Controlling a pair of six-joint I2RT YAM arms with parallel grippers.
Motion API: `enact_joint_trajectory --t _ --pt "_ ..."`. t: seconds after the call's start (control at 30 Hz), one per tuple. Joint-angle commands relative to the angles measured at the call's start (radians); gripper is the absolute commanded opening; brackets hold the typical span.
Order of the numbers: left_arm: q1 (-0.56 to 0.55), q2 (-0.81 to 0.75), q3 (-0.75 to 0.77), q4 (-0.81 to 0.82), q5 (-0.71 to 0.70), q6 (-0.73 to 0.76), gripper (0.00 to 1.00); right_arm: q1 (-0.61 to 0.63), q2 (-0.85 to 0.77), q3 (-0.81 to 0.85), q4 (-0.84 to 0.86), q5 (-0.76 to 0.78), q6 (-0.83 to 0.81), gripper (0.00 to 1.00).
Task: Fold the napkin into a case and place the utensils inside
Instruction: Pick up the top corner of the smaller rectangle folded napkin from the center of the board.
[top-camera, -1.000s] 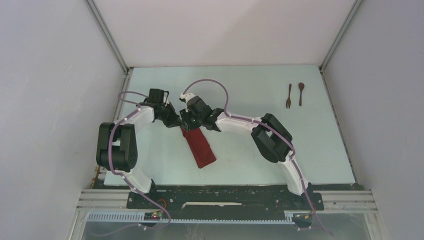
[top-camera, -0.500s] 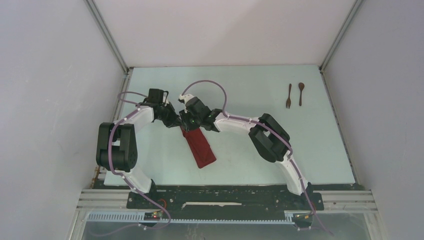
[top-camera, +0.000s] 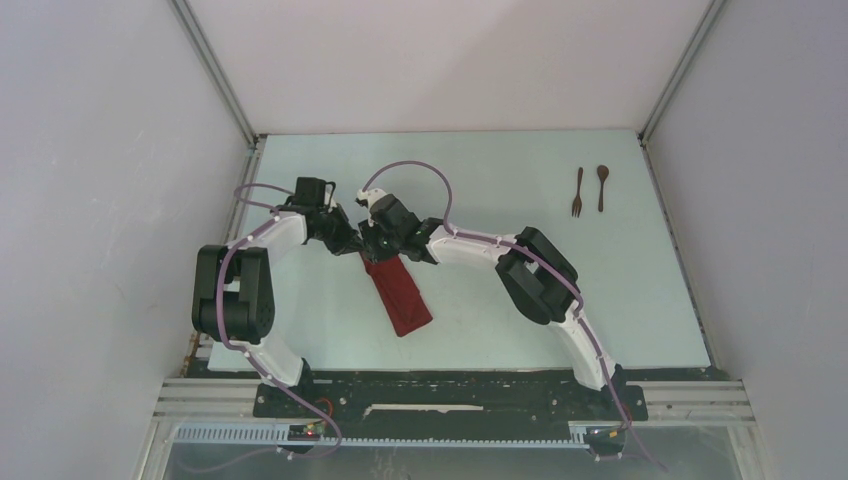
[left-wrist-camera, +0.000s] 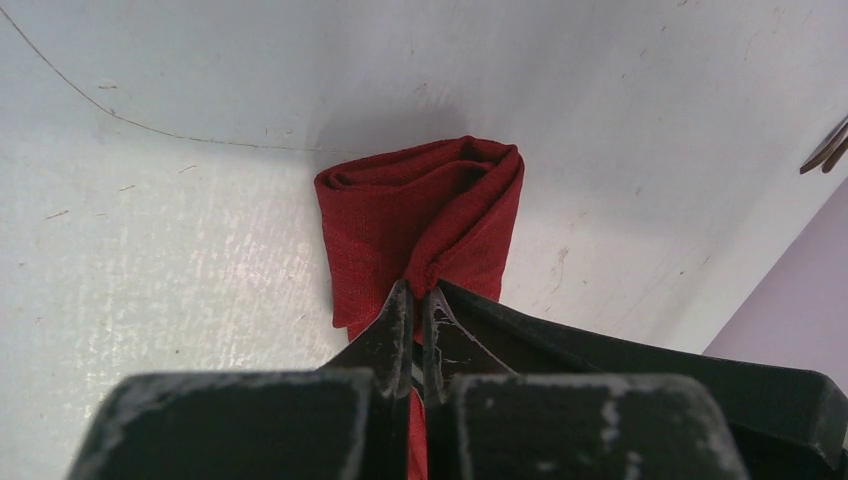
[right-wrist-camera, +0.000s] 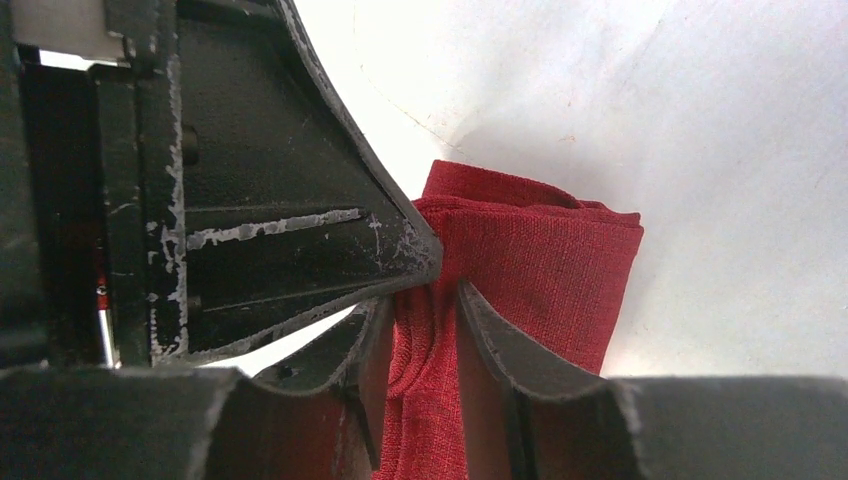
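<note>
You're mid-fold: left pincer (left-wrist-camera: 416, 295) pinches the napkin's (top-camera: 400, 295) far end, and right pincer is part open around it. Next, shape an open pocket, keeping the fold.

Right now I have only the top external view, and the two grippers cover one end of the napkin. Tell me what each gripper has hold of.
Observer: The left gripper is shut on the napkin, with a thin edge pinched between its fingers.
Operator: Now the right one.
Observer: The right gripper straddles a bunched ridge of the cloth. The cloth lies in the gap and isn't pinched yet.
Operator: Describe the cloth beyond the left gripper.
Observer: In the left wrist view, the end beyond its fingers shows several folded layers, slightly parted.
</note>
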Motion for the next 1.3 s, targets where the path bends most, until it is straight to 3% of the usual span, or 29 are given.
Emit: enact_joint_trajectory --t 0.0,0.37,0.6,0.73,0.9,1.07,1.17,1.2,1.27 --pt "0.014 -0.043 0.023 0.013 0.026 0.014 0.0 0.012 0.007 0.031 0.011 0.013 -0.005 0.36" --pt "0.019 -0.038 0.022 0.025 0.041 0.006 0.0 0.018 0.005 0.018 0.019 0.009 -0.001 0.39" --pt "0.021 -0.038 0.022 0.027 0.047 0.005 0.0 0.018 0.007 0.021 0.013 0.031 0.004 0.33" --pt "0.026 -0.04 0.02 0.029 0.047 0.003 0.0 0.02 0.002 -0.004 0.027 0.032 0.009 0.39" --pt "0.028 -0.039 0.017 0.034 0.052 0.002 0.0 0.022 -0.002 -0.018 0.038 0.034 0.013 0.38" --pt "0.029 -0.041 0.012 0.036 0.053 0.002 0.0 0.022 0.001 -0.016 0.04 0.034 0.014 0.29" --pt "0.029 -0.046 0.007 0.036 0.047 0.003 0.0 0.022 -0.007 -0.016 0.035 0.034 0.022 0.05" --pt "0.029 -0.049 0.002 0.036 0.041 0.003 0.03 0.021 -0.013 -0.016 0.029 0.033 0.026 0.0" --pt "0.03 -0.065 -0.007 0.029 0.021 0.005 0.17 0.019 -0.024 -0.02 0.021 0.027 0.037 0.0"
